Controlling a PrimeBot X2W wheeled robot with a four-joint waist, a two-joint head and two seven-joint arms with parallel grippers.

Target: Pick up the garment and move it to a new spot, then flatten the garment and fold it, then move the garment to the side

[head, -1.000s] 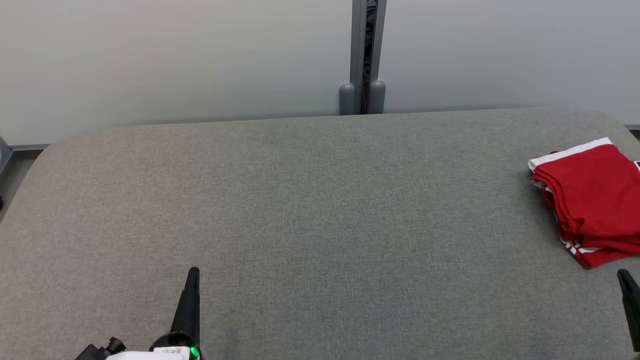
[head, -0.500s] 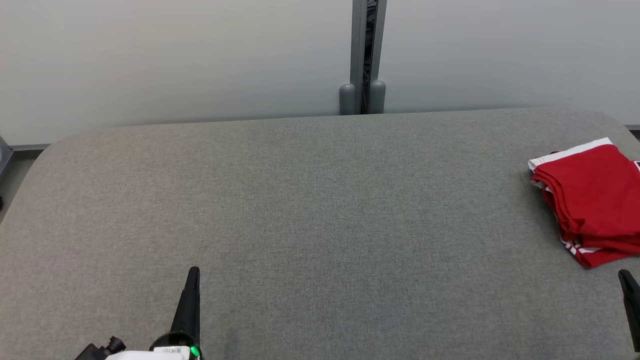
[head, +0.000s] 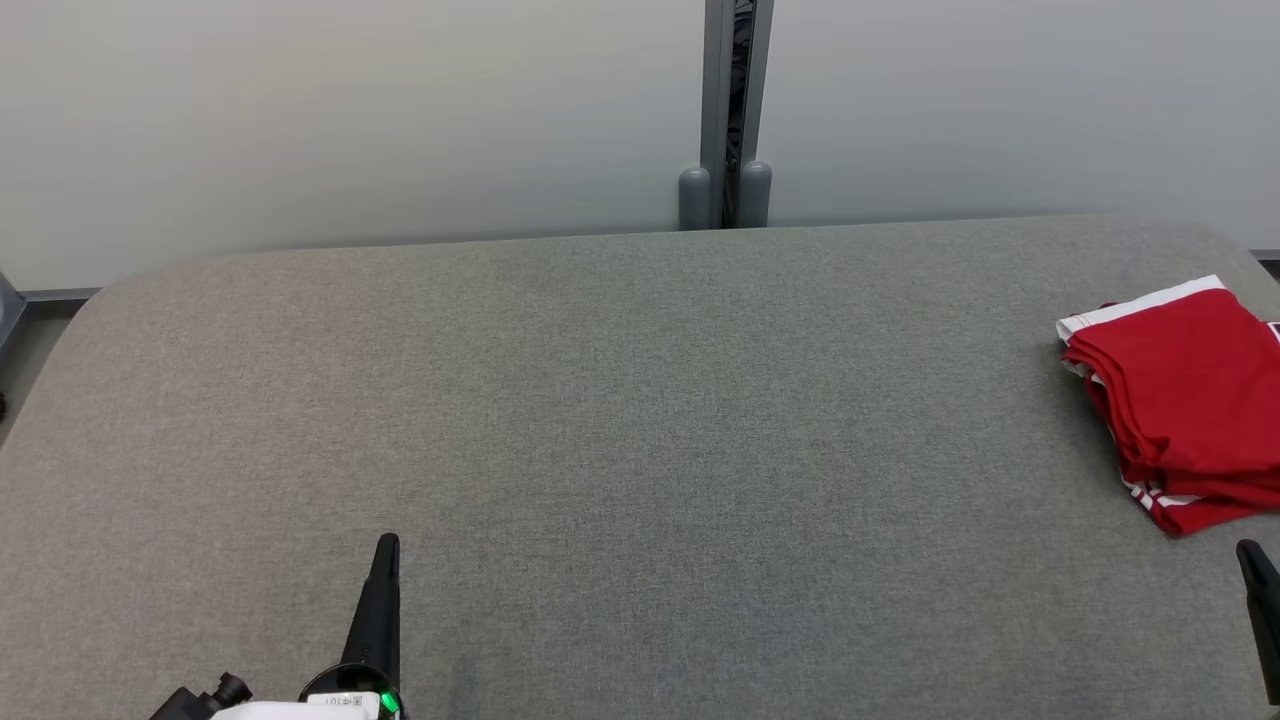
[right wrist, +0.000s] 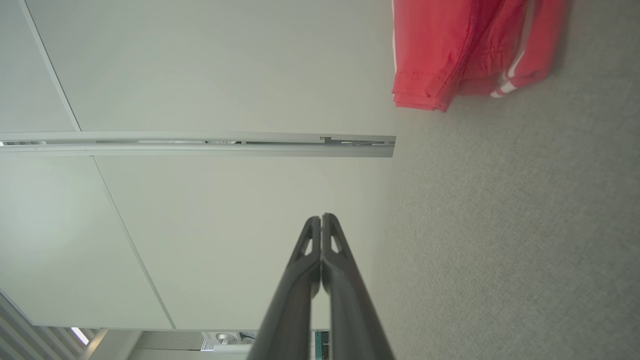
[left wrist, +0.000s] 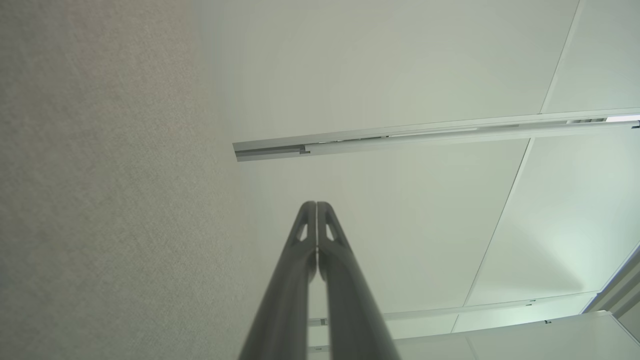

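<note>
The left claw has its two dark fingers pressed together at their tips, with nothing between them. In the head view it rises from the 7 o'clock edge, its tip pointing to 12 over bare grey cloth. The right claw is likewise fully closed and holds nothing, and its tip shows at the 4 o'clock edge of the head view, also pointing to 12. Both are over the desk, a broad surface covered in grey woven fabric with rounded far corners. The garment, red with white trim and white stripes, lies folded into a compact stack of layers at the desk's 3 o'clock side, close to the right edge and partly cut off by the frame. It is near the right claw, at about 11 o'clock from that tip with a strip of bare fabric between them, and well apart from the left claw. In the right wrist view it sits at 1 o'clock from the fingers. Beyond the desk at 12 o'clock stands a pale wall, split by a grey upright post.
</note>
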